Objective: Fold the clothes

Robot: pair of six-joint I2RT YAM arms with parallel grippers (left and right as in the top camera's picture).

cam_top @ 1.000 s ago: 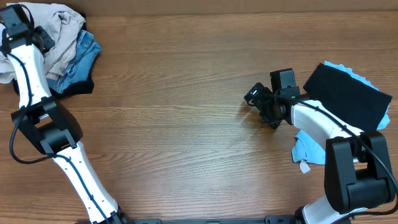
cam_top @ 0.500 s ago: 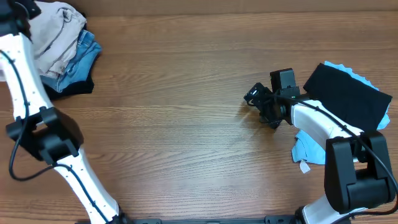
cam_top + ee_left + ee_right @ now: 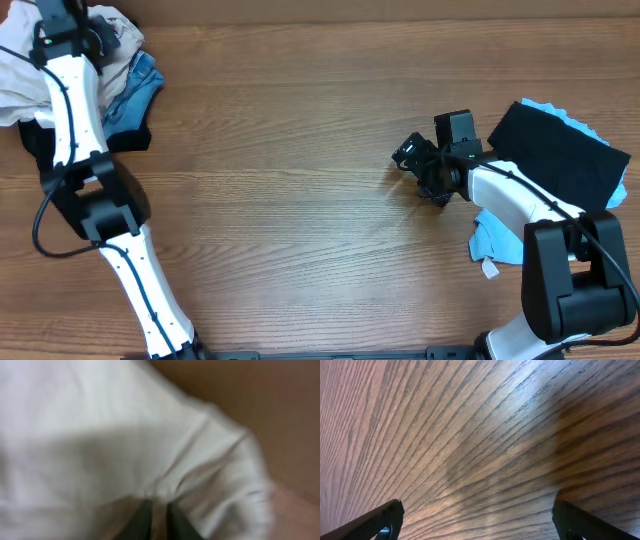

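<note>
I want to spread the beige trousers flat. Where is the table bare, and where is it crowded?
Bare: the wide middle of the table, between the blue jeans and the right end effector. Crowded: the top-left corner, where the beige trousers lie piled, and the right edge, under the black garment.

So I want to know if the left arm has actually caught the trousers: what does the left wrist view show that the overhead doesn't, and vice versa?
Only the left wrist view: blurred but close, the left gripper pinching a crease of the pale trousers. Only the overhead: the blue jeans and a black garment in the pile, the right gripper above the bare table, a black cloth and a light blue cloth at right. Both: pale trouser fabric at the left arm's end.
</note>
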